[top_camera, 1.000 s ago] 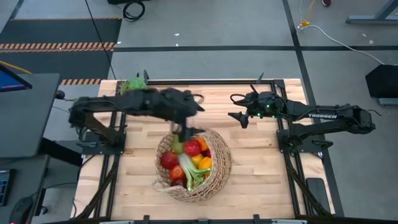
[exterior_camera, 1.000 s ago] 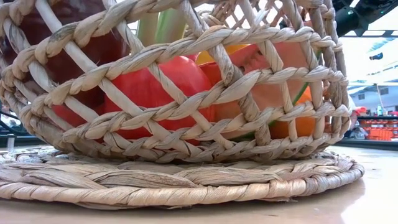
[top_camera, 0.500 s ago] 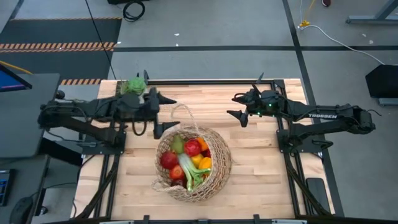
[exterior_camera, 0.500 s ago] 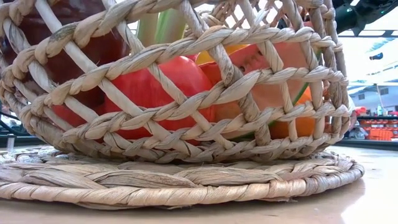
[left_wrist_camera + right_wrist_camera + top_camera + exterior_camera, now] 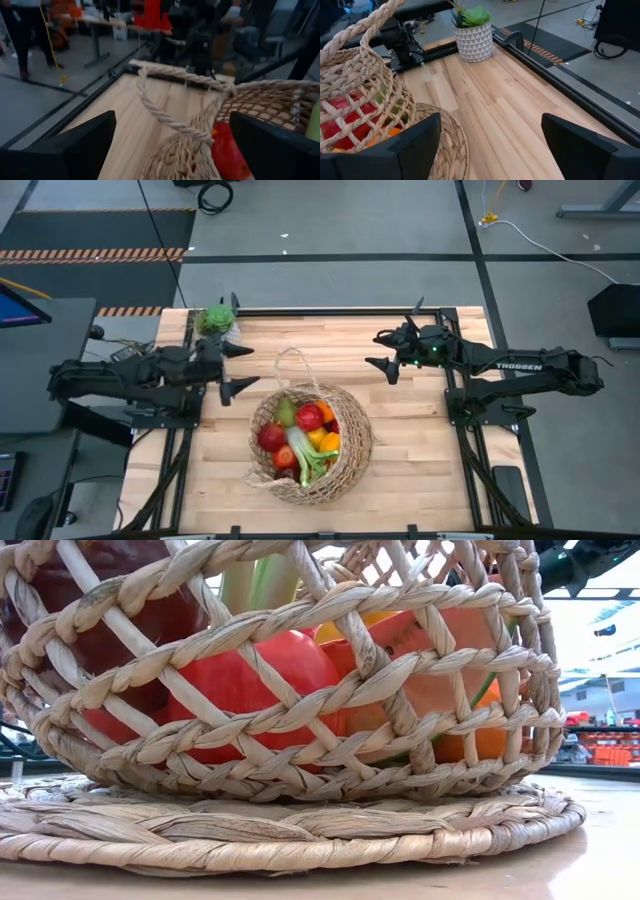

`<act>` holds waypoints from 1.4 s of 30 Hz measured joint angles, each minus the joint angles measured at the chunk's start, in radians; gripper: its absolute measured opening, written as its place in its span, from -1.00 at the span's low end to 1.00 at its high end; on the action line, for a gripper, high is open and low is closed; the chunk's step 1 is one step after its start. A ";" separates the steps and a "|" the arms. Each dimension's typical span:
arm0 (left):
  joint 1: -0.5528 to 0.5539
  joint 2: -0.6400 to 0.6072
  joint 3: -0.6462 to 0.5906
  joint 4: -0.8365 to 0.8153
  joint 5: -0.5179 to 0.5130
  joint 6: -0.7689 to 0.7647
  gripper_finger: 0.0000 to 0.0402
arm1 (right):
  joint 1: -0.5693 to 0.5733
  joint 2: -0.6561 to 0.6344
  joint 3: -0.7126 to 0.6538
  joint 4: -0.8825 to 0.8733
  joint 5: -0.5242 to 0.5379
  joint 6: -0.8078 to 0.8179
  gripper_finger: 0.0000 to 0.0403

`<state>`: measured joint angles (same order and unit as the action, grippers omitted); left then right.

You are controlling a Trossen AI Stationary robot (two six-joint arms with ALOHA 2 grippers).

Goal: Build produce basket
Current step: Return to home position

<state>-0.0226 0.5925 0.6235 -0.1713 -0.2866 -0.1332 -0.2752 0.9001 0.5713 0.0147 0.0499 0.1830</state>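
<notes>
Wicker basket point(image 5: 358, 445) sits mid-surface point(image 5: 420, 470), loaded with produce point(image 5: 300, 435). Left end effector point(image 5: 245, 368) hangs wide and empty beside the handle. Right end effector point(image 5: 375, 350) waits wide, well apart. Packing looks done; the arms need parking.

In the low view the basket point(image 5: 330, 790) is filling the frame and running out past the top and left edges, and it is covering most of the produce point(image 5: 245, 680). In the left wrist view the room point(image 5: 75, 25) at the top is showing only as blur.
</notes>
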 joint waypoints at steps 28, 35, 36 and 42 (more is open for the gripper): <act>-0.010 -0.392 -0.575 0.382 -0.005 -0.055 0.97 | 0.027 0.094 0.000 0.179 -0.052 0.104 0.73; -0.017 -0.392 -0.614 0.359 -0.002 -0.072 0.97 | 0.027 0.043 0.023 0.218 -0.077 0.079 0.73; -0.022 -0.393 -0.614 0.344 -0.002 -0.074 0.97 | 0.027 0.024 0.035 0.192 -0.075 0.067 0.73; -0.057 -0.392 -0.614 0.331 -0.006 -0.090 0.97 | 0.027 -0.100 0.108 -0.068 -0.037 0.021 0.73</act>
<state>-0.0796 0.2001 0.0093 0.1594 -0.2926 -0.2233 -0.2478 0.7998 0.6791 -0.0531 0.0130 0.2042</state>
